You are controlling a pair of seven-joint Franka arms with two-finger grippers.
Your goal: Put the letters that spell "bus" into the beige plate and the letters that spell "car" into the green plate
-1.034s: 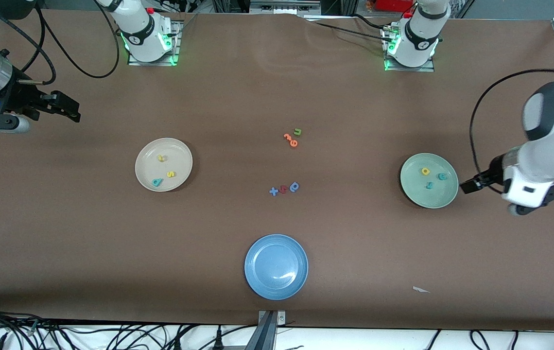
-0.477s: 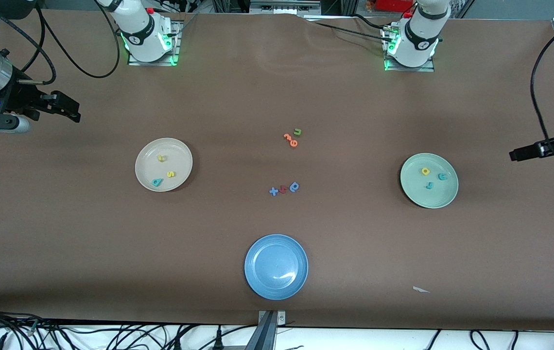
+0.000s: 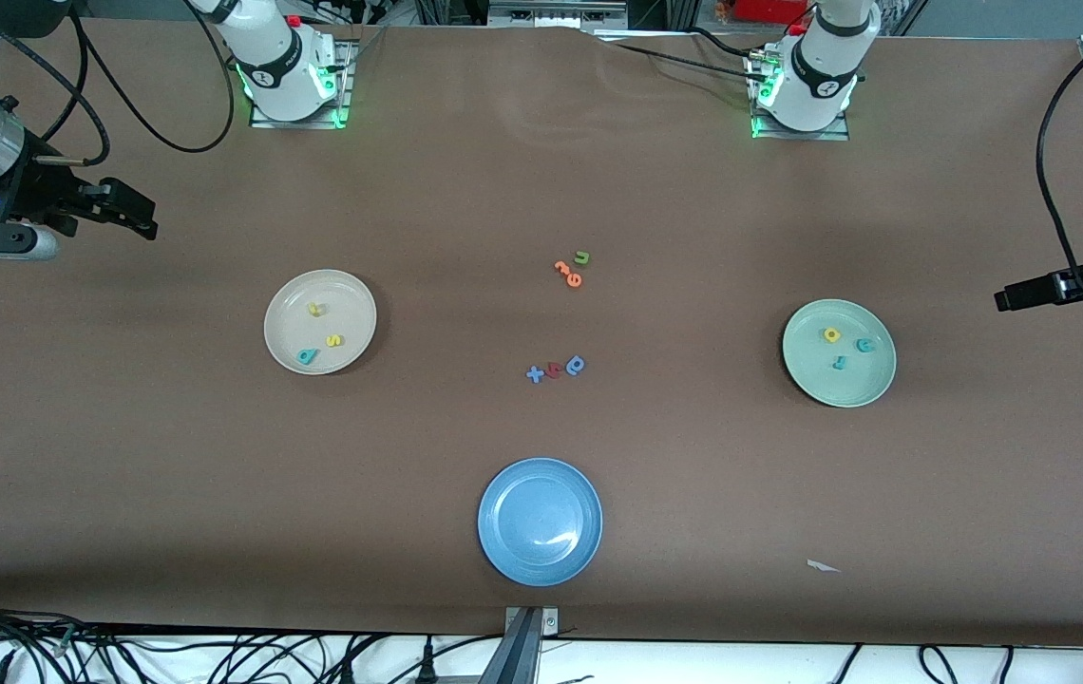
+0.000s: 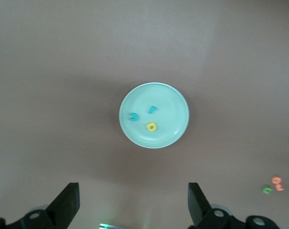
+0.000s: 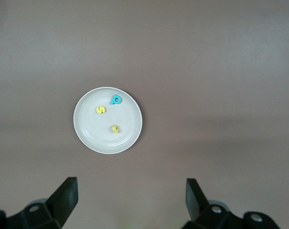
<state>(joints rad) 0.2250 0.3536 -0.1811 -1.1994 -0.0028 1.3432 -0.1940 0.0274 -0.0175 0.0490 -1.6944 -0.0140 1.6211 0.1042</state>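
The beige plate holds a teal "b", a yellow "u" and a yellow "s". In the green plate lie a teal "c", a yellow "a" and a teal "r". My left gripper hangs open and empty high over the table's left-arm end. My right gripper is open and empty over the right-arm end.
A blue plate sits near the front edge at mid-table. Loose letters lie in the middle: orange pieces with an olive "u", and a blue and red row. A white scrap lies near the front.
My left arm has drawn back from beside the green plate toward the table's end and is still moving. The right arm and all letters have stayed put.
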